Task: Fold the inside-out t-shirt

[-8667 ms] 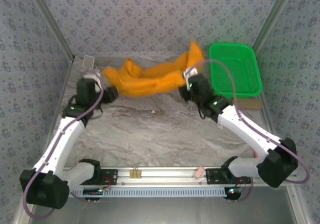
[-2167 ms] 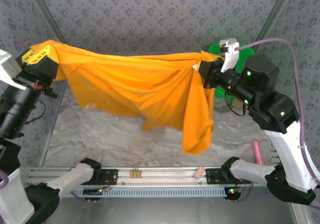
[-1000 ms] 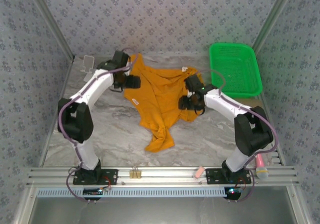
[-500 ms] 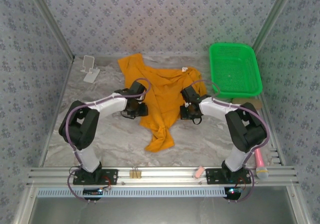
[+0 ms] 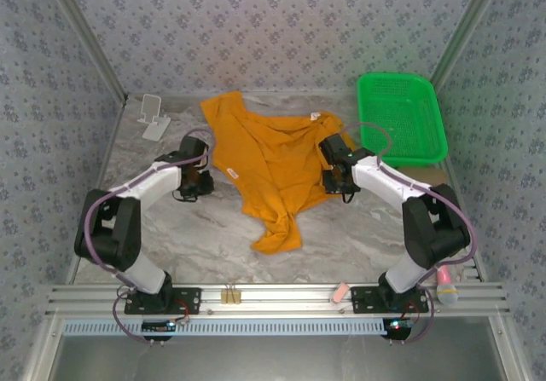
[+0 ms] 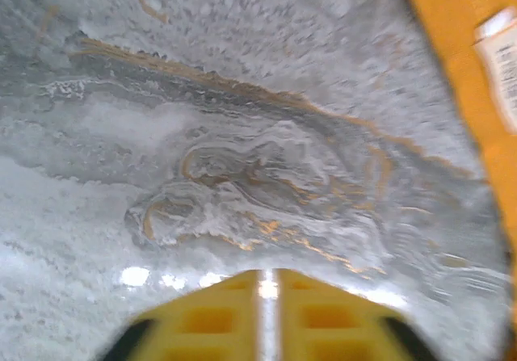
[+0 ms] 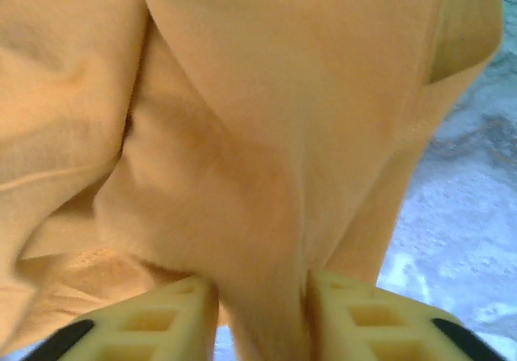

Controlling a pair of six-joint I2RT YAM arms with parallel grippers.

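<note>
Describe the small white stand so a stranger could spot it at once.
Start at the marbled table and look to its far left corner, left of the orange t-shirt. The small white stand sits there alone, pale and stiff, unlike the soft shirt and the green basket at far right.

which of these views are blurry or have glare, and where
Top external: fairly sharp, evenly lit, no harsh glare. Left wrist: smeared, the table veins streaked, small glare spots just above the blurred left fingers, the tag on the shirt unreadable. Right wrist: shirt very close and soft-focus, right fingers blurred at the bottom edge.
</note>
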